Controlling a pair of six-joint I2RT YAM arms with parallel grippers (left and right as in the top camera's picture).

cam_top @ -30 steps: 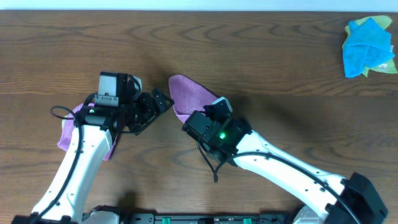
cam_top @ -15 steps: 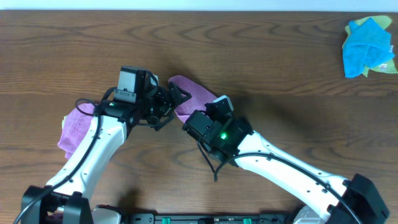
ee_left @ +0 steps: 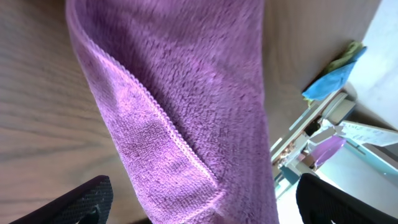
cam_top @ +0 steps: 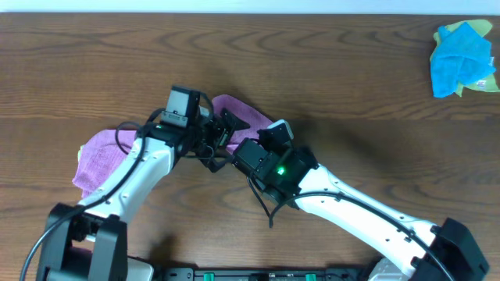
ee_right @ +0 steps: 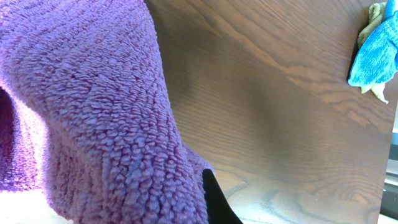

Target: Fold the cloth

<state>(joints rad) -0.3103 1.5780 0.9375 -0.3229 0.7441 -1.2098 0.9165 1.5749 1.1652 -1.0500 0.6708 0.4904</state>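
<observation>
Overhead, the soft purple-magenta terry cloth sprawls limp from frame left up to centre, light and floppy, best pinched at a stitched hem corner, left gripper gaping wide astride it, right gripper smothered in pile so its grip can't be told, the cloth's midsection hidden under both arms

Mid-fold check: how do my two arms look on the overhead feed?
Both have white tubular links with black joints. The left arm carries a grey camera block and loose black cables. The right arm shows a green light on its black wrist, with a black cable looping below.
</observation>
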